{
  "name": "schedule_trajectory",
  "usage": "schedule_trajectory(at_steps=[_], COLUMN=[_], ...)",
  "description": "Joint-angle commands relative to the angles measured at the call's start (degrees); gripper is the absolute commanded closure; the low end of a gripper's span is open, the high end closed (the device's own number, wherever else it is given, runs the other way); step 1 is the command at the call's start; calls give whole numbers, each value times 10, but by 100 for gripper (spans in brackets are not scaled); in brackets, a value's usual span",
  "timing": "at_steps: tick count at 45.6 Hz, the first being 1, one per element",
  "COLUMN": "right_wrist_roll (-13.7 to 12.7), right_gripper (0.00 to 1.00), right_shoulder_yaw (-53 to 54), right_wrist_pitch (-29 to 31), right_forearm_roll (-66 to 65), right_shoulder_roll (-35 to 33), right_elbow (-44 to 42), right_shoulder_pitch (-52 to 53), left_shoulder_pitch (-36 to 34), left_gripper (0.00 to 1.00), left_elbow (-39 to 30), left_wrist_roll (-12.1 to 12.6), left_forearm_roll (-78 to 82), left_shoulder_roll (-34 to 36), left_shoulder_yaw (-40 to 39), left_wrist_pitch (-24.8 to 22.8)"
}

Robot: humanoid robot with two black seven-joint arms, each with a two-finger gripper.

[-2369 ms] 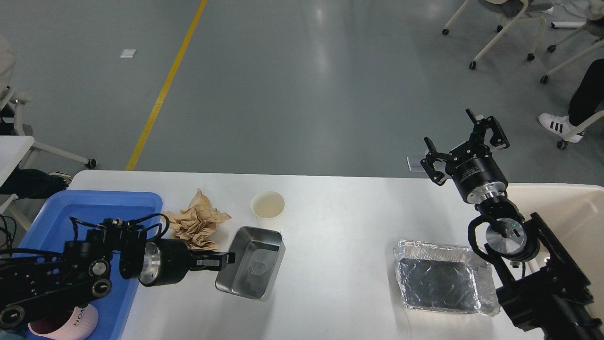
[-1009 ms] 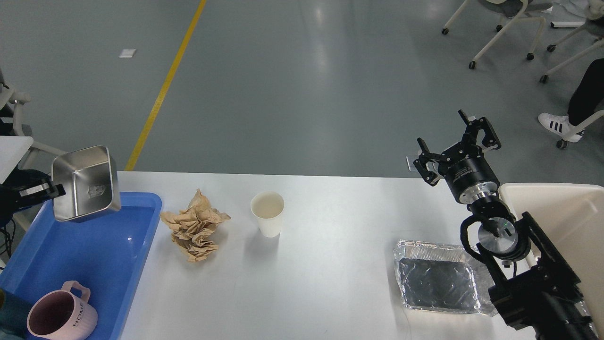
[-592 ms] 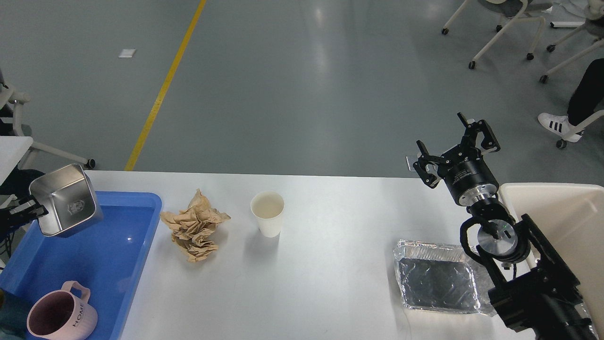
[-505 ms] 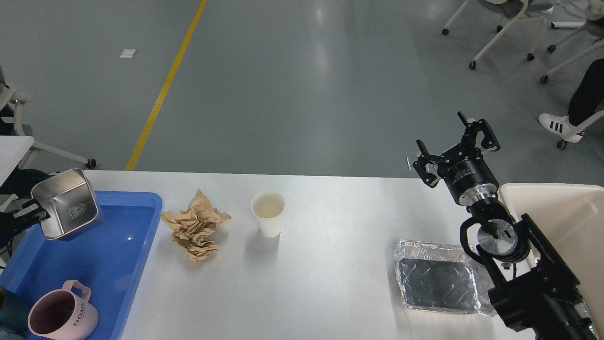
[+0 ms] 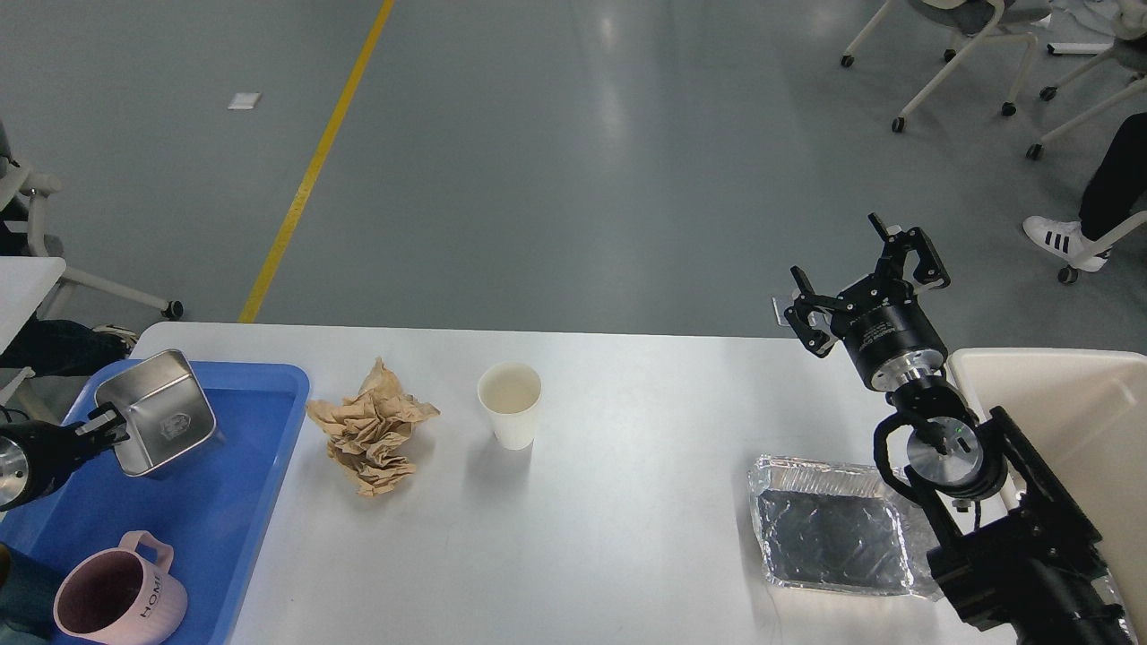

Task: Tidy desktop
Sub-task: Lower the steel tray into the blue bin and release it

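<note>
Gripping a steel tin [image 5: 161,421] over the blue tray [image 5: 235,502], left tool [image 5: 109,426], right tool [image 5: 865,278] splayed above white desktop [image 5: 627,502], grey floor [image 5: 556,161].

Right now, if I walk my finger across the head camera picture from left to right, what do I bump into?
Pink mug → steel tin → crumpled brown paper → paper cup → foil tray → cream bin. The mug sits in the blue tray; the left gripper holds the tin over the tray.
</note>
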Motion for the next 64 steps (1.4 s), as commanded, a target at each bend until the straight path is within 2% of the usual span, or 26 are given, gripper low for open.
schedule_trajectory(at_steps=[1,4,8,10,17,24,40,64], right_wrist_roll=[0,0,0,0,0,0,0,0], right_gripper=[0,0,0,0,0,0,0,0], right_shoulder_yaw=[0,0,-1,-1,-1,-1,-1,0], right_wrist_pitch=[0,0,0,0,0,-1,-1,-1], right_forearm_roll=[0,0,0,0,0,0,0,0], right_shoulder_roll=[0,0,0,0,0,4,9,10], right_elbow=[0,-1,-1,0,0,1,1,3], right_shoulder_pitch=[-3,-3,-3,-3,-3,-3,-4,-9], left_shoulder_pitch=[16,17,19,19,22,29,30,30], left_gripper=[57,49,28,21,20,8,3,3], left_elbow=[8,8,8,8,8,8,7,6], left_wrist_roll=[6,6,5,-1,-12,-12,-14,-10], left_forearm_roll=[0,0,-1,0,0,0,1,0], left_shoulder_roll=[-11,-21,-33,-35,-33,-29,-26,-18], left_shoulder_yaw=[-1,-3,-6,-7,-6,-6,-5,-5], left_wrist_pitch=[5,5,6,6,13,13,26,24])
